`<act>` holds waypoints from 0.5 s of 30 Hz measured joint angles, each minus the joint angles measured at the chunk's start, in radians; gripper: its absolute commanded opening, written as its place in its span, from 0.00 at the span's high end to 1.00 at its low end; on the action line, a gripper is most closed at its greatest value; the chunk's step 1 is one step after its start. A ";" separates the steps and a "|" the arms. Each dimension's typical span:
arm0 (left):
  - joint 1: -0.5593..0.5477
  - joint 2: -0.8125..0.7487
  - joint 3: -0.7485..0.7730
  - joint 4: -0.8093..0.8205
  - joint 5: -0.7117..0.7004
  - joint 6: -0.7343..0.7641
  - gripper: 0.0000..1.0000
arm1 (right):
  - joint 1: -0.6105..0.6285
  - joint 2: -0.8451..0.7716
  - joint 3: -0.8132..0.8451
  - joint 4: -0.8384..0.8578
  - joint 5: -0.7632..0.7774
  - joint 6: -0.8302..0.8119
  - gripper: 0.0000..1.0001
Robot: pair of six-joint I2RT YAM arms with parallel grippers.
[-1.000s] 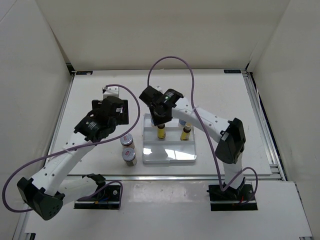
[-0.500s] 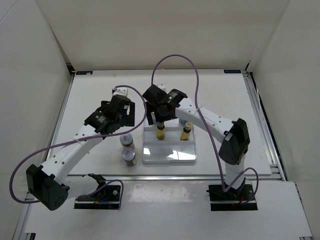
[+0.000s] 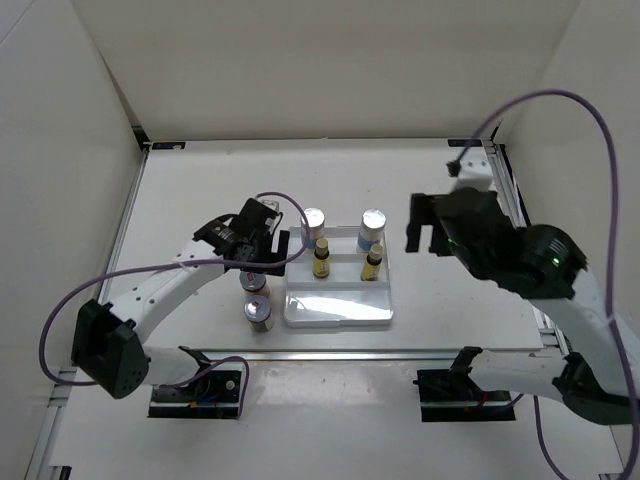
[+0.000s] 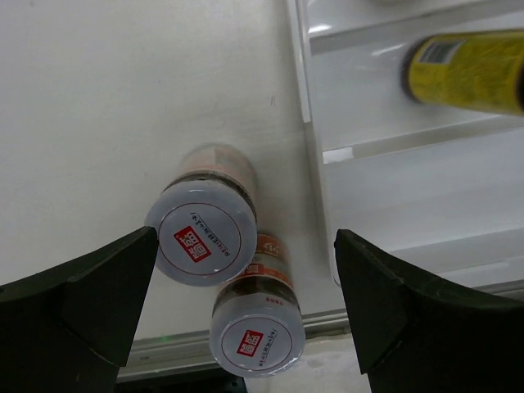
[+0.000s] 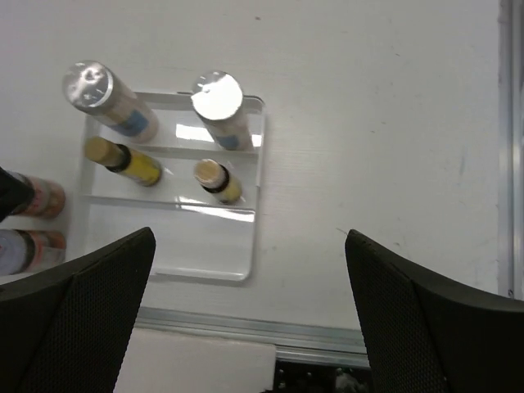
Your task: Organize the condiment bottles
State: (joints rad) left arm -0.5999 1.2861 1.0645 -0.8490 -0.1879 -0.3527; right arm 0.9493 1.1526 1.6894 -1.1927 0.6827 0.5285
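A white three-row tray (image 3: 338, 312) holds two tall white bottles (image 3: 314, 224) (image 3: 372, 224) in its back row and two small yellow bottles (image 3: 322, 263) (image 3: 373, 266) in the middle row. Its front row is bare. Two silver-lidded brown jars (image 3: 254, 283) (image 3: 260, 315) stand on the table just left of the tray. My left gripper (image 3: 265, 262) hovers open above them. In the left wrist view the jars (image 4: 201, 233) (image 4: 255, 332) sit low between the open fingers, nearer the left one. My right gripper (image 3: 425, 240) is open and empty, raised high to the right of the tray.
The right wrist view looks down on the tray (image 5: 254, 237), its bottles (image 5: 219, 98) (image 5: 214, 178) and the table's metal front rail (image 5: 327, 356). White walls enclose the table on three sides. Purple cables loop off both arms.
My right arm has left the tray's back left corner and swung up and to the right, uncovering a tall white bottle there. My left gripper has moved right and down over the jars.
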 measured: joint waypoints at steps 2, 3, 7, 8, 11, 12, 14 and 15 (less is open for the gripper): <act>0.000 0.055 -0.001 -0.021 0.005 -0.011 0.00 | -0.001 -0.100 -0.076 -0.042 0.024 0.019 0.00; -0.001 0.083 -0.001 -0.028 0.006 -0.016 0.00 | -0.001 -0.133 -0.111 -0.056 0.029 0.027 0.00; -0.003 0.113 0.008 -0.038 -0.019 -0.024 0.00 | -0.001 -0.186 -0.239 -0.107 0.060 0.076 0.00; -0.003 0.114 0.008 -0.040 -0.022 -0.026 0.00 | -0.001 -0.189 -0.264 -0.118 0.065 0.089 0.00; 0.003 0.122 0.013 -0.042 -0.032 -0.030 0.00 | 0.000 -0.182 -0.325 -0.135 0.079 0.120 0.00; 0.005 0.127 0.015 -0.046 -0.037 -0.030 0.01 | 0.000 -0.181 -0.349 -0.138 0.085 0.134 0.00; 0.009 0.133 0.020 -0.052 -0.047 -0.032 0.01 | 0.000 -0.181 -0.387 -0.145 0.096 0.159 0.00; 0.012 0.133 0.020 -0.055 -0.051 -0.034 0.01 | 0.000 -0.181 -0.401 -0.146 0.100 0.171 0.00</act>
State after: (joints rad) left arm -0.5877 1.4189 1.0843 -0.9035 -0.2390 -0.3866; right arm 0.9493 0.9714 1.2881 -1.3384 0.7822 0.6994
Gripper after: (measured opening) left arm 0.988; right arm 0.998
